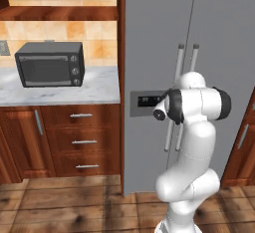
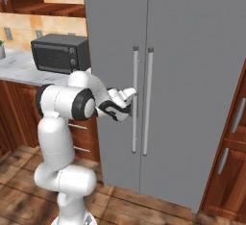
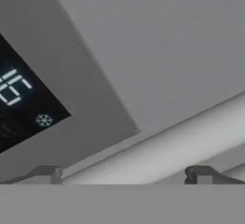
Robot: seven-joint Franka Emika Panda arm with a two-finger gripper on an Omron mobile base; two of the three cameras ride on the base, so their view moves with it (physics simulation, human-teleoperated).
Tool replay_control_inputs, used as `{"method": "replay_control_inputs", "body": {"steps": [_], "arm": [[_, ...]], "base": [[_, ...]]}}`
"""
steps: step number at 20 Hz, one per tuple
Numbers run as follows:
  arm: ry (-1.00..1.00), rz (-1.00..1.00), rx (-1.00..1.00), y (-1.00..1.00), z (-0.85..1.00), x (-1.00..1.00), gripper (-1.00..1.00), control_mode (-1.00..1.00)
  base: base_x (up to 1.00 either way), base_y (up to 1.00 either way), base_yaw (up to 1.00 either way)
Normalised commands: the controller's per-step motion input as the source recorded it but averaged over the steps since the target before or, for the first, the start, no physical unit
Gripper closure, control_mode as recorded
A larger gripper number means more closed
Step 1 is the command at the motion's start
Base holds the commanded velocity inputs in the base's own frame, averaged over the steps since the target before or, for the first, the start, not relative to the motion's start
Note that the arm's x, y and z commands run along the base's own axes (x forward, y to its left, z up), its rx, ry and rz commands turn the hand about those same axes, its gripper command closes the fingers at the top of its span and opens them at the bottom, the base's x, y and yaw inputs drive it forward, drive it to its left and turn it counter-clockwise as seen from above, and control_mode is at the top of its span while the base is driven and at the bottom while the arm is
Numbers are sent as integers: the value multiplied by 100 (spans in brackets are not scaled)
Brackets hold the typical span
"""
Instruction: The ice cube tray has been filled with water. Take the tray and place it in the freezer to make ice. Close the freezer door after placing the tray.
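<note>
In the left base view we see the dispenser panel on the freezer door, half hidden behind our arm's elbow; the right base view looks at the freezer from the other side, where the arm covers that panel. In the right base view our gripper sits right at the door's handle, at about mid-height of the bar. The hand view brings us close: the panel lies at the left with pale display marks and a small snowflake sign, and the handle runs as a pale bar slantwise across the lower right. Our two fingertips stand wide apart, with the bar passing between them, and nothing is held.

Both doors are shut. The freezer door stands upright, its long axis vertical, and its handle runs vertical too, just beside the twin handle of the plain door.

To the left of the freezer we see a marble bench carrying a black microwave, with wooden drawers beneath it and a tiled wall behind. A wooden cabinet stands to the right of the freezer. Our own arm stands between the base cameras and the lower part of the door.
</note>
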Motion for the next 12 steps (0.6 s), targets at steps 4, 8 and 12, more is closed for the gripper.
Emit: {"method": "replay_control_inputs", "body": {"steps": [4,8,12], "arm": [[0,75,8,-46,0,100,-100,-100],[1,66,5,-46,2,100,-100,-100],[0,54,0,-17,0,77,-100,-100]], "base": [[0,0,0],[0,0,0],[0,0,0]]}}
